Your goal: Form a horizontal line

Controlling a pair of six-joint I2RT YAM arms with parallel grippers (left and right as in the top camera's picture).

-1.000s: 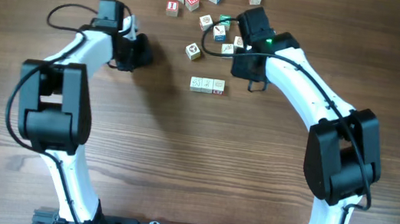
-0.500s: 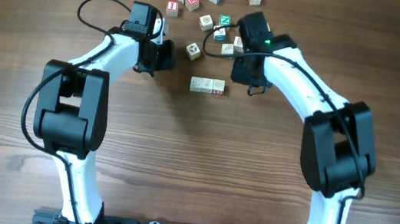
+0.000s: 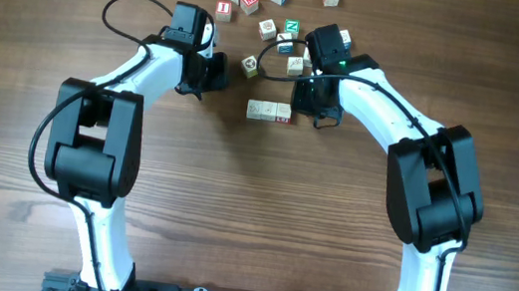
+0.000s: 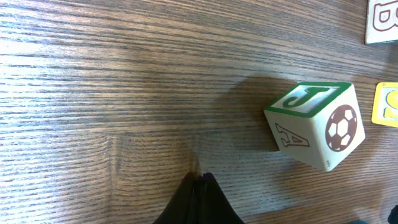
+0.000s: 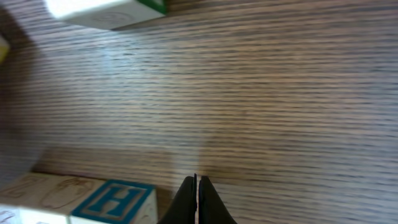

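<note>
Fingers: left gripper (image 4: 199,182) and right gripper (image 5: 197,184) both pinched closed, empty | line (image 3: 269,112): three touching cubes lie in a row between them | progress: looks formed; loose cubes (image 3: 249,2) lie apart beyond.

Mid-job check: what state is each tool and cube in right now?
left tool: shut, empty, beside the J cube.
right tool: shut, empty, by the row's red-marked end.
row of cubes: three touching side to side, unheld.
J cube: loose, apart from row.
</note>
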